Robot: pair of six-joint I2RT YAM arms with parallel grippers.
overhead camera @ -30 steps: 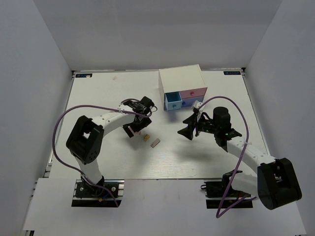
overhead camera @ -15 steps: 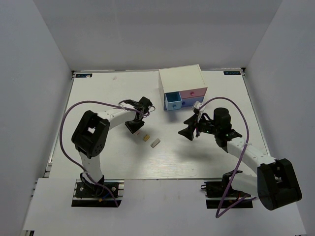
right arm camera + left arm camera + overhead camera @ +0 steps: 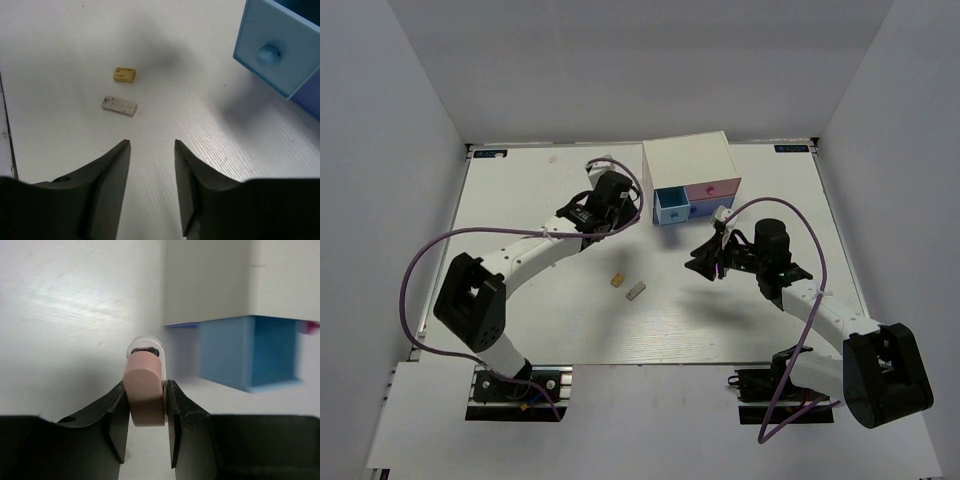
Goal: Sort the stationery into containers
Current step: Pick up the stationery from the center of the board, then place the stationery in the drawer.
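The right gripper (image 3: 151,149) hangs over the table (image 3: 55,45), jaws apart. Beyond it, the tan eraser (image 3: 124,74) lies just beside the grey eraser (image 3: 119,105). The light blue drawer (image 3: 287,62) is far right.

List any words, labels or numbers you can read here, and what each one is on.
No text can be read.
Tan eraser: dark print on top, too small to read.
Grey eraser: dark marks, illegible.
Pink eraser: no print on the visible face.
Far-left table label and far-right table label: too small to read.
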